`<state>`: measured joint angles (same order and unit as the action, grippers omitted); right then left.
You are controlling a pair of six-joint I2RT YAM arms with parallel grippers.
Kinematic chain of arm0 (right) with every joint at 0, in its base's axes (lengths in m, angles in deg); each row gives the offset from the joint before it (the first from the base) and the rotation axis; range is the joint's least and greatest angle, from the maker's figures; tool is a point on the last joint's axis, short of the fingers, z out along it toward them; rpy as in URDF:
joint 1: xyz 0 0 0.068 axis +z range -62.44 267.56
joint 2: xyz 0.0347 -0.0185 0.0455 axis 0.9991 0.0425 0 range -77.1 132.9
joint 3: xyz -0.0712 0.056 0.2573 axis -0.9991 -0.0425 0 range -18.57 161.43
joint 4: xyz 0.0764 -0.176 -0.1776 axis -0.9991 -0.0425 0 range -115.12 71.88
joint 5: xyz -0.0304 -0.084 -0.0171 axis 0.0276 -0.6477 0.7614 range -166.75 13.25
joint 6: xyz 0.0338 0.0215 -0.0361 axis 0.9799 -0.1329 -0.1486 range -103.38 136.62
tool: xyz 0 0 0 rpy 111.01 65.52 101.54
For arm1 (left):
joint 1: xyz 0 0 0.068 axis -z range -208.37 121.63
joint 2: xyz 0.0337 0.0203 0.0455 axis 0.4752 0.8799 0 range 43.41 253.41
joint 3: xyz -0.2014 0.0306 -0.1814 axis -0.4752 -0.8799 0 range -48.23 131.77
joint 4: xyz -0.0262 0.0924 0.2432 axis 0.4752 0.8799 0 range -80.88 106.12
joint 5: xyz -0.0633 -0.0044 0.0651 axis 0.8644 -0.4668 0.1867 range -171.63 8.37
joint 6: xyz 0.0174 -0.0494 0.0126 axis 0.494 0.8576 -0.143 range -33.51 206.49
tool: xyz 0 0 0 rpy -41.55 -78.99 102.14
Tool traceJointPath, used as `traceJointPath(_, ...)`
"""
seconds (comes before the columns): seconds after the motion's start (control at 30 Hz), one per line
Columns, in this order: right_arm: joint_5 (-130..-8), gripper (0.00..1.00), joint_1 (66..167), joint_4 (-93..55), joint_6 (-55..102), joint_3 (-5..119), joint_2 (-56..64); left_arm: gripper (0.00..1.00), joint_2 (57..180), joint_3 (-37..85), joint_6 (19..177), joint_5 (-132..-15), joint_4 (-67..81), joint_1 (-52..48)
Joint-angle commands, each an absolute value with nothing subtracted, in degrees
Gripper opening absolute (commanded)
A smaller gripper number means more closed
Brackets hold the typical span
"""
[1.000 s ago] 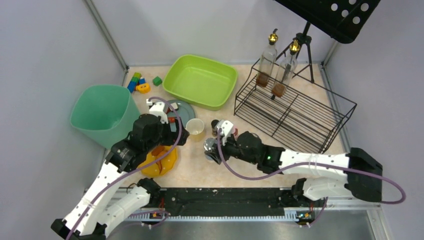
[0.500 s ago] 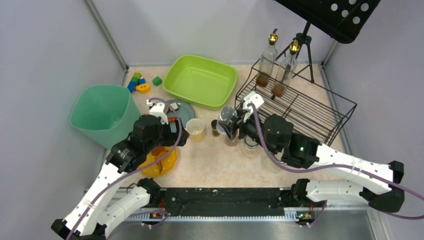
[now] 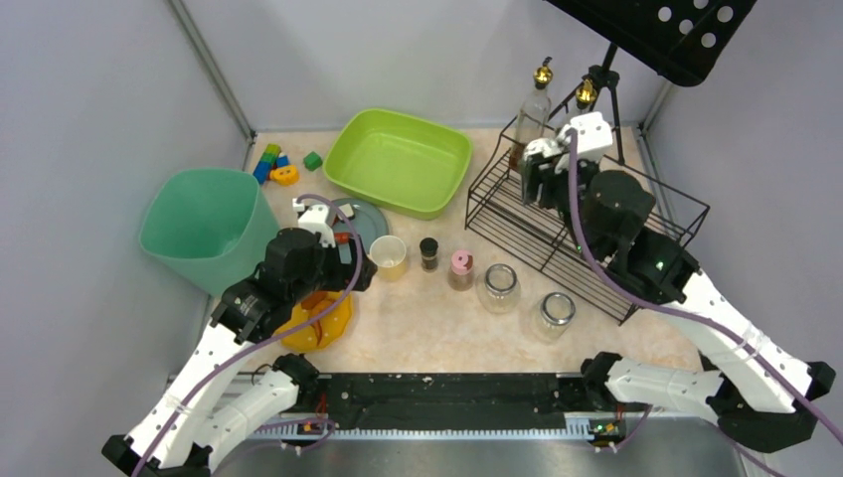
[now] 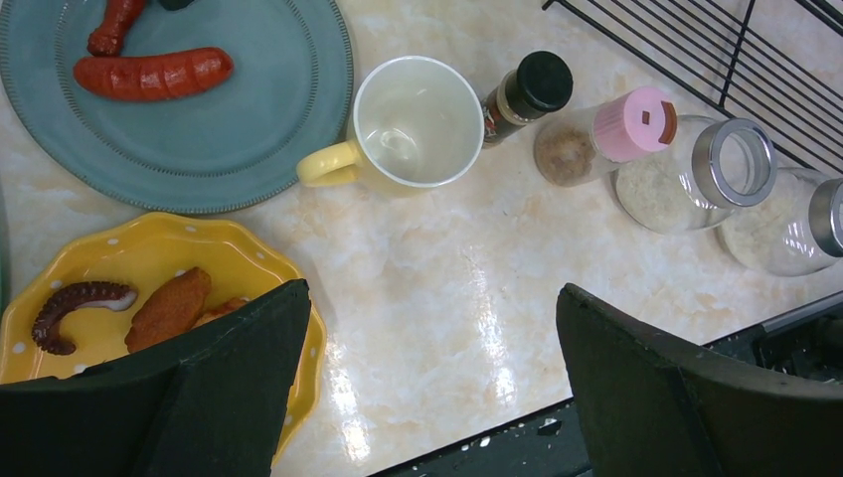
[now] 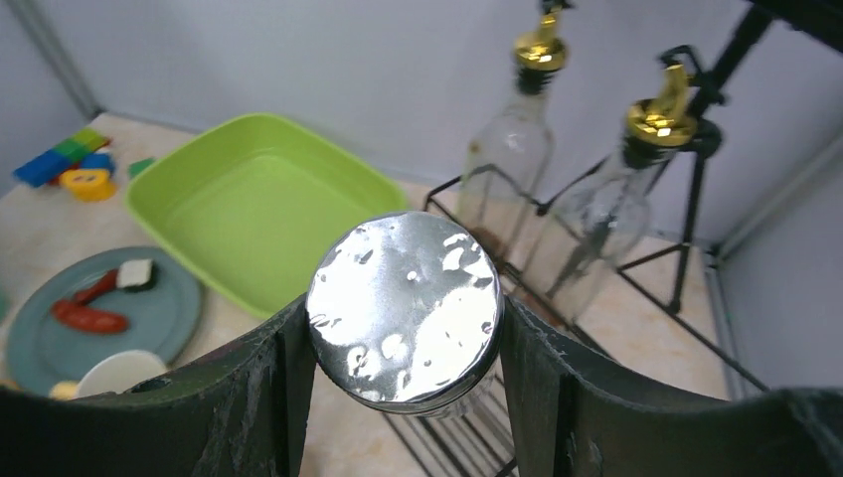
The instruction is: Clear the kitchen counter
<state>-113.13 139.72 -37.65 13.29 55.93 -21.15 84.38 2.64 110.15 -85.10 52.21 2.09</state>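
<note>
Top external view: the kitchen counter (image 3: 427, 333) is seen spread across the floor of the cell between the grey walls. The right gripper (image 3: 542, 184) is seen raised over the far left corner of the black wire rack (image 3: 606, 234), close beside a glass oil bottle (image 3: 532, 109). What it grips cannot be made out from there.

That is settled by the right wrist view, where its fingers are clamped on either side of a silver-lidded jar (image 5: 406, 298). Two gold-spouted bottles stand just behind the jar. Whether the jar rests on the rack cannot be told.

The left gripper (image 4: 432, 298) is hidden beneath its own wrist from overhead. In the left wrist view its fingers are shown spread wide apart, holding nothing, above bare counter.

Details lost from above are also given there:
- Sausages (image 4: 149, 72) are seen on the teal plate (image 4: 249, 149).
- An octopus tentacle (image 4: 75, 303) and fried pieces lie on the yellow plate (image 4: 129, 253).
- A yellow-handled mug (image 4: 413, 124) stands empty just beside the teal plate.
- A row runs rightward from the mug towards the rack: a black-capped spice bottle (image 4: 532, 84), a pink-capped shaker (image 4: 616, 129) and two silver-lidded glass jars (image 4: 696, 174).

The overhead view also takes in the green tub (image 3: 398, 159), the teal bin (image 3: 204, 229) and the toy blocks (image 3: 273, 164) at the far left.
</note>
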Motion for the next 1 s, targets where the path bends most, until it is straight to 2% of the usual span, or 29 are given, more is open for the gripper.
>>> traceJointPath(0.0,-111.8,0.19,130.36,-37.95,12.77,61.88,-21.18,0.98,83.39,2.57,109.03,-84.01,48.93,2.1)
traceJointPath(0.27,-113.0,0.18,118.66,-37.76,15.08,63.69,-19.7,0.98,83.03,2.24,108.83,-82.9,48.74,2.0)
traceJointPath(0.43,-104.03,0.18,105.82,-37.42,19.95,64.2,-17.34,0.98,83.08,2.03,108.81,-82.63,48.85,2.03)
traceJointPath(0.6,-97.86,0.17,97.73,-36.7,23.26,64.46,-15.1,0.98,82.76,1.5,108.99,-82.29,48.92,2.01)
traceJointPath(0.97,-94.3,0.17,96.19,-33.88,27.34,59.5,-13.63,0.98,82.4,1.31,108.81,-82.79,49.11,2.04)
